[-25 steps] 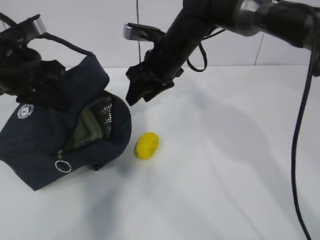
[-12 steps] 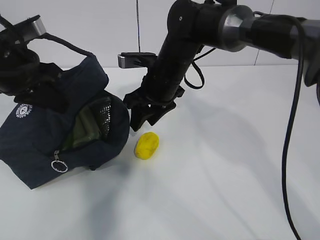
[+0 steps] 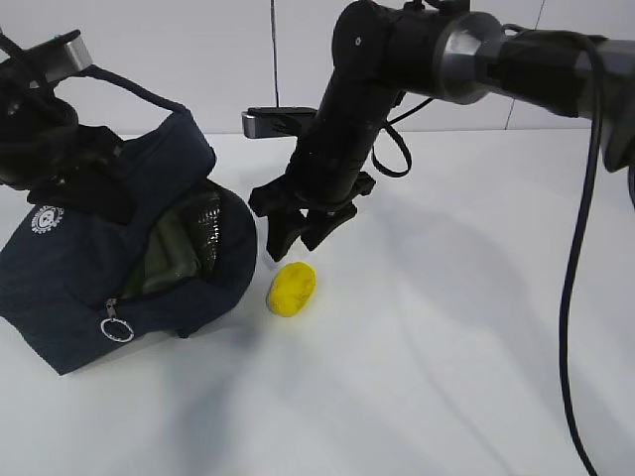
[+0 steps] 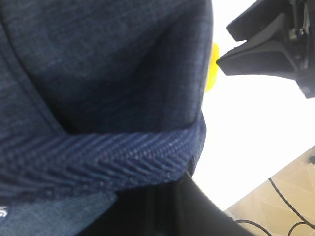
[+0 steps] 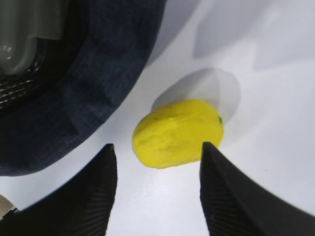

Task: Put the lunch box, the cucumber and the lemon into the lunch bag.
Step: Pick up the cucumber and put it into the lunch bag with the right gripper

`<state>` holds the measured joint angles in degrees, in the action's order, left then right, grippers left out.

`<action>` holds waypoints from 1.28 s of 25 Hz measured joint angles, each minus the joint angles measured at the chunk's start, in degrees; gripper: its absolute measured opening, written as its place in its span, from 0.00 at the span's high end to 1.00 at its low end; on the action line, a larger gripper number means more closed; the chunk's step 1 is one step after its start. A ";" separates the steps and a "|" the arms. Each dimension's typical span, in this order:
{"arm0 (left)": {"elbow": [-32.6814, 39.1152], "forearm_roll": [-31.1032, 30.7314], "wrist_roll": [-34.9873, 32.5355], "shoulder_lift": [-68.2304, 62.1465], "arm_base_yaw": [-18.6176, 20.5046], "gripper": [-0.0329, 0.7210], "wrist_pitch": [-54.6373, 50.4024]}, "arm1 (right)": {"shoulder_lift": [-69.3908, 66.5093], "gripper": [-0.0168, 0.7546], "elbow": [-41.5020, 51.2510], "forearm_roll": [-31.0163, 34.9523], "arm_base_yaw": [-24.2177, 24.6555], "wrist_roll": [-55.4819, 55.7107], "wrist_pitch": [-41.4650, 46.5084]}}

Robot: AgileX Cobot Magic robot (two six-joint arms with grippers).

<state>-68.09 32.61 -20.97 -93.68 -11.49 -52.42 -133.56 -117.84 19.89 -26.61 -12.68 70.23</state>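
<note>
Lemon [image 3: 291, 289] is lying on the white counter [image 3: 446, 327] just beside the mouth of the lunch bag [image 3: 79, 278], which is gaping toward it with the pale green lid of the lunch box [image 3: 171, 253] showing inside against the silver lining. Above the lemon, the right gripper [image 3: 296, 238] is hanging with its jaws spread, not touching it. On the far side, the left gripper [image 3: 84, 183] is pinching the bag's upper fabric with its jaws closed.

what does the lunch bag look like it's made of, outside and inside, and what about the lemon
Lunch bag: outside looks like woven navy fabric, matte, with visible twill ribs up close; the lining seems a shiny silver quilted foil. Lemon: dull, slightly pitted yellow skin; real or plastic can't be told.
</note>
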 joint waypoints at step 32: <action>0.00 -0.02 -0.96 0.00 0.00 0.97 -0.36 | -4.44 0.46 0.03 -0.08 0.00 5.24 0.00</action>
<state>-68.09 32.59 -21.93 -93.68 -11.49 -52.78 -138.00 -117.82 19.82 -26.61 -7.44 70.23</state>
